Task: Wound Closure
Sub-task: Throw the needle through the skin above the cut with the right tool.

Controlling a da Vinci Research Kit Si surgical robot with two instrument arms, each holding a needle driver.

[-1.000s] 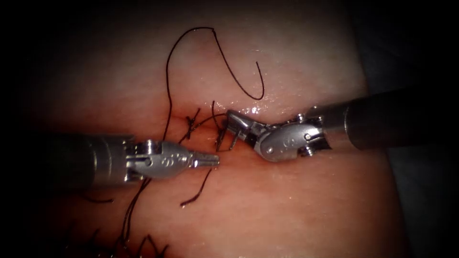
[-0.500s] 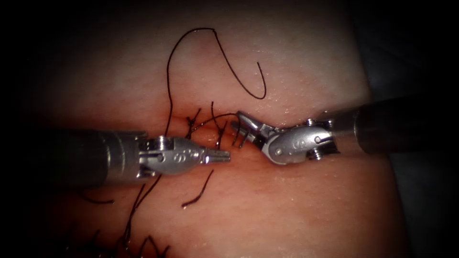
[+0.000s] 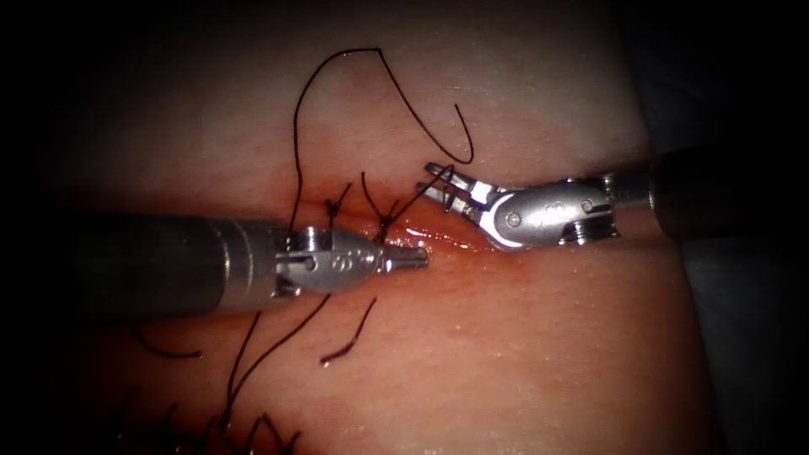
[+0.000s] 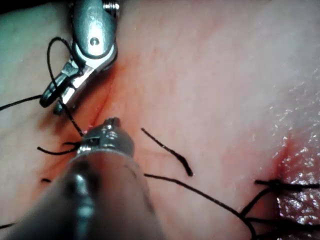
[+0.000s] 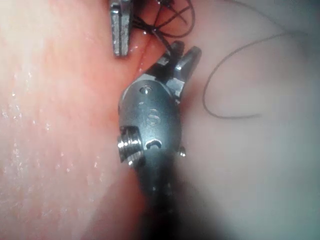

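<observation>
The cut [image 3: 459,246] runs left to right across the middle of the tissue [image 3: 522,354], with red fluid [image 3: 438,243] shining along it between the 2 tools. 2 knots [image 3: 383,226] sit on the cut's left part, their short ends standing up toward the far side.

The thread [image 3: 297,126] climbs from the knots on the far side, arches over and curls back down to a loose hooked end just beyond the right tool. Another strand runs from the right-hand knot up across the right tool's jaws. More thread trails off to the near left, and a cut end [image 3: 350,337] lies loose on the near side. Where the needle lies I cannot tell.

The left tool [image 3: 406,258] lies along the cut from the left, tip just right of the knots, jaws pressed together. Whether any thread is pinched in them I cannot tell.

The right tool [image 3: 431,183] comes in from the right on the far edge of the cut. Its jaws stand narrowly apart around the strand without gripping it. In the right wrist view the jaws are likewise parted just above the tissue.
</observation>
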